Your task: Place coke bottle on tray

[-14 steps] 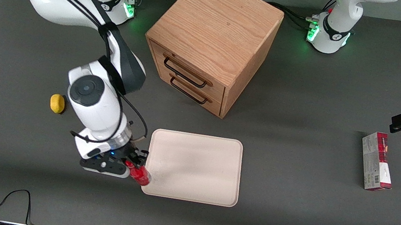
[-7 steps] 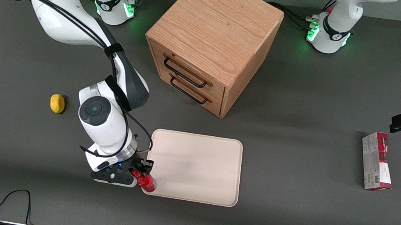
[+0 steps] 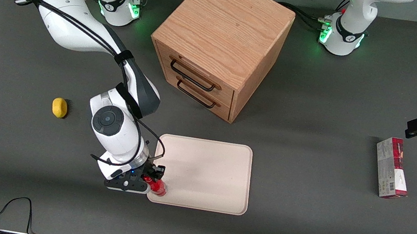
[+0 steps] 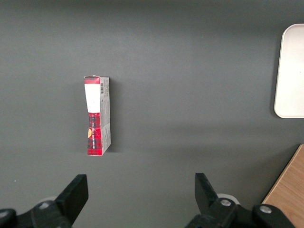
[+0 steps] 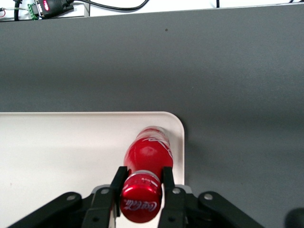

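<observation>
Where the tray (image 3: 207, 175) rounds off at its corner nearest the front camera on the working arm's end, the gripper (image 3: 151, 180) hangs over it, its two fingers (image 5: 118, 186) clamped on the neck of the coke bottle (image 5: 147, 161) just under the red cap. The bottle hangs upright above the tray's surface, close inside the low rim at that corner; whether its base touches the tray cannot be told. Most of the tray is bare, with open cream surface stretching from the bottle toward the parked arm's end. Farther from the front camera than the tray stands a wooden cabinet (image 3: 220, 43), its two drawer fronts facing the tray with dark table between them. A yellow lump (image 3: 59, 107) lies well apart from the tray toward the working arm's end, and a red-and-grey box (image 3: 391, 168) lies well apart toward the parked arm's end.
</observation>
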Motion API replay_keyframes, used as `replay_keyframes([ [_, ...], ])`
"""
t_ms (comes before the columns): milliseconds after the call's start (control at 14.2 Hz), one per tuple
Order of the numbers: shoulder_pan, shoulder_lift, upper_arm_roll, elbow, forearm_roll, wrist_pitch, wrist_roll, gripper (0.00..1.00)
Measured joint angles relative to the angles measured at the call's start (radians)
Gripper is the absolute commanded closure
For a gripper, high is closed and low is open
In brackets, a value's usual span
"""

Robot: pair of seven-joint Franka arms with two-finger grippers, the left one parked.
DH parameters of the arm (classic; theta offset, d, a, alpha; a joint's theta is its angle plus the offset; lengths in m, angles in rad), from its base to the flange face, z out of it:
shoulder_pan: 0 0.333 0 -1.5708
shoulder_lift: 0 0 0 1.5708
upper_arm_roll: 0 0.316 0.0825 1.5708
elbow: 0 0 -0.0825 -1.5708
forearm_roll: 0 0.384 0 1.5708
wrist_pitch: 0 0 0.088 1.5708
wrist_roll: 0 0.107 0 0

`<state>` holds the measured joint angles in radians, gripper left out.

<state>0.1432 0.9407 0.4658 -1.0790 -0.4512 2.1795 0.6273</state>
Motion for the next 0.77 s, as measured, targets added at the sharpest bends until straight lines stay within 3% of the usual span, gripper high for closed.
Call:
replay_keyframes([
  [492,-0.004,-0.022,-0.014,0.012,0.0,-0.001,0.0,0.0],
  [773,-0.014,-0.084,-0.023,0.015,0.012,-0.1,-0.015,0.0],
])
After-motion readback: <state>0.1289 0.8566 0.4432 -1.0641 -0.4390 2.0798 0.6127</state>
